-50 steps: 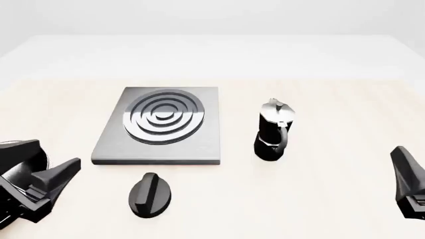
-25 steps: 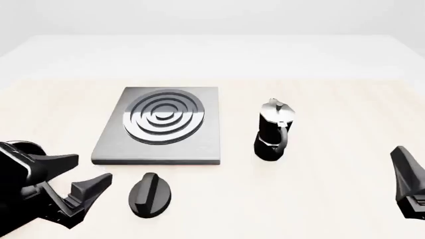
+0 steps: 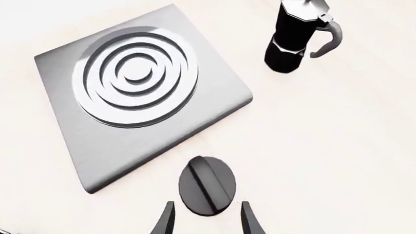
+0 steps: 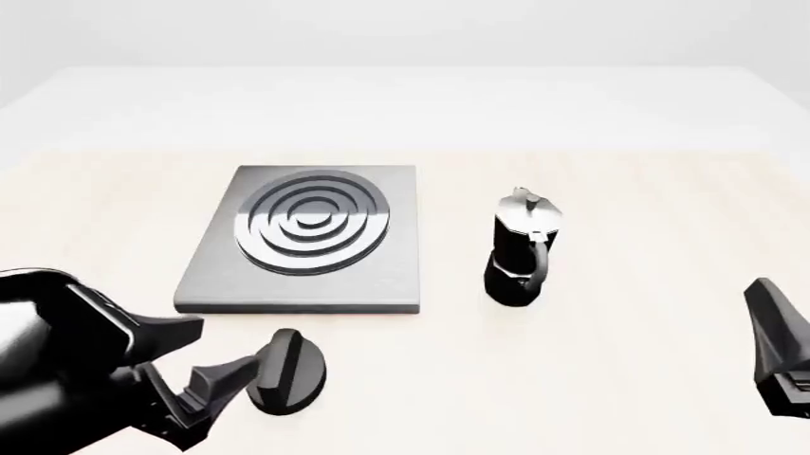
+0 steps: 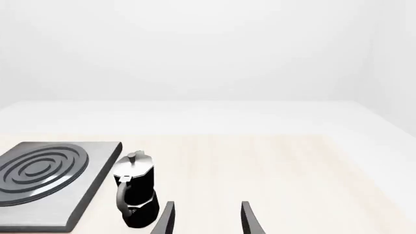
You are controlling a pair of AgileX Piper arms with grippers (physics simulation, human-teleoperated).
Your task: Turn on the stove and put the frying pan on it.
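The left gripper is seen at the near left edge, fingers spread apart, with the round black knob just ahead of its tips. The right gripper is held at the near right, fingers likewise apart and holding nothing. The stove lies flat beyond the knob. The moka pot stands upright to its right. The frying pan is at the near left edge, mostly hidden behind the left gripper.
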